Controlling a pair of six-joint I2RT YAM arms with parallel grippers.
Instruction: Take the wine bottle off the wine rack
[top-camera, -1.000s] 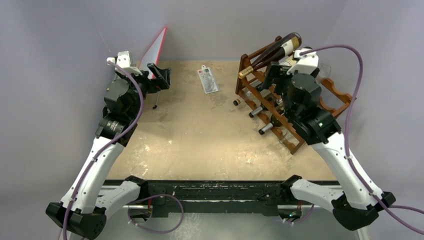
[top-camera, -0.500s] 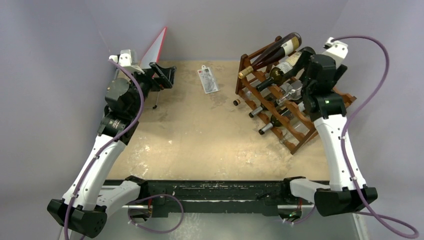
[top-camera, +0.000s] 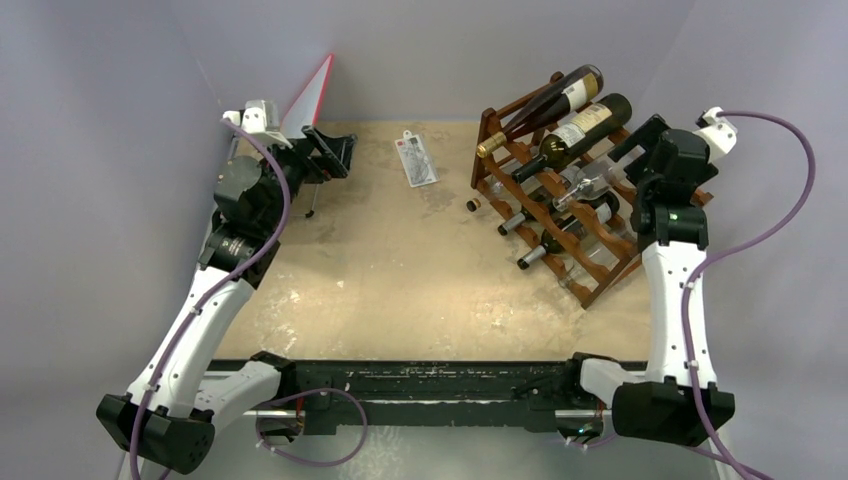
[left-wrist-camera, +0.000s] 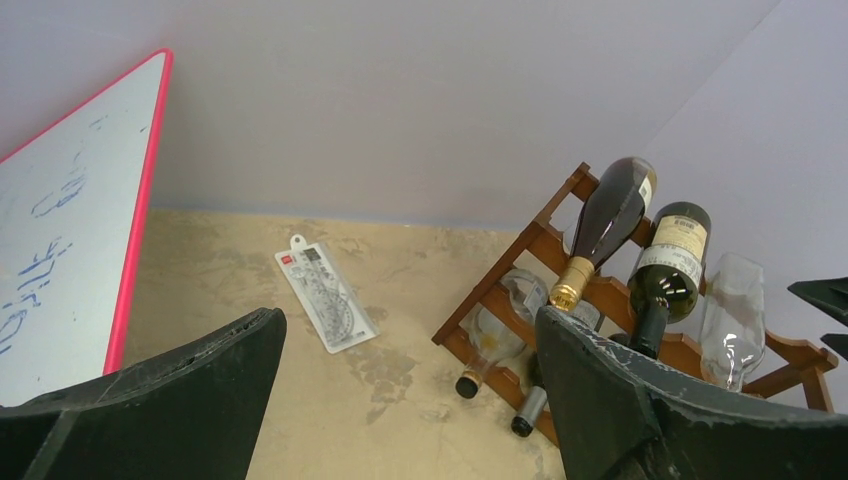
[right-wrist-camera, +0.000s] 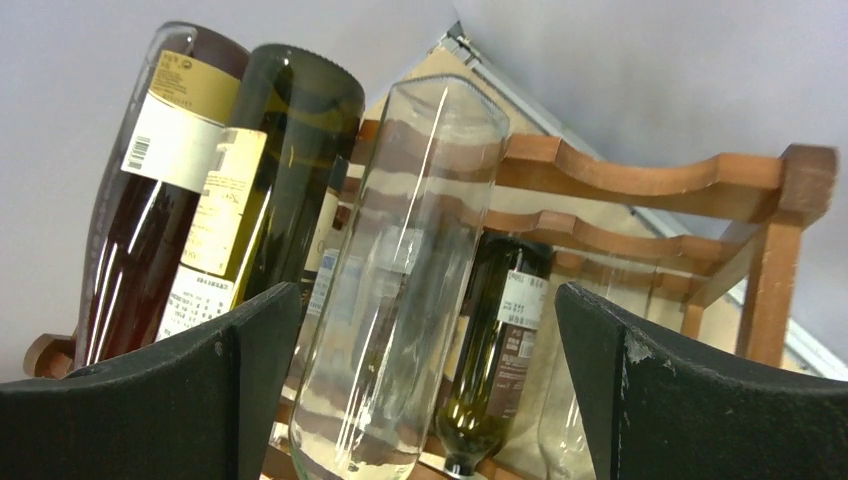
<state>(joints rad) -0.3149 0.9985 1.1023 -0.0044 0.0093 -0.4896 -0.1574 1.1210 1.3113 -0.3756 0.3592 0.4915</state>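
Wine rack (right-wrist-camera: 650, 185) stands at the far right of the table (top-camera: 400, 270), set at an angle to the edges, with bottles lying in its scalloped cradles. On the top tier a dark bottle with a gold foil neck (top-camera: 548, 103) lies tilted, neck down toward the middle of the table and base raised toward the back wall. Just beside it a green bottle with a cream label (top-camera: 583, 128) lies the same way. Next along is a clear glass bottle (top-camera: 588, 182). The lower bottles (top-camera: 512, 222) poke their necks out of the tiers underneath; how many there are cannot be told.

The right end effector (right-wrist-camera: 420, 310) is raised at the base end of the upper tier, facing the bottoms of the bottles. Its fingers are spread wide and hold nothing. The right wrist view shows the clear bottle's base framed between the two fingers, with the green and dark bottles to one side of it. No finger appears to touch any bottle.

The left end effector (left-wrist-camera: 408, 330) is lifted at the far left of the table, well apart from the rack and pointed across at it. Its fingers are also spread wide and empty.

A whiteboard with a red edge (top-camera: 312, 95) leans at the back left corner, near the left arm. A packaged ruler set (top-camera: 416, 160) lies flat near the back middle of the table. The small cork-like piece (top-camera: 472, 205) just beside the rack is the capped neck end of a clear bottle lying in the lower tier.
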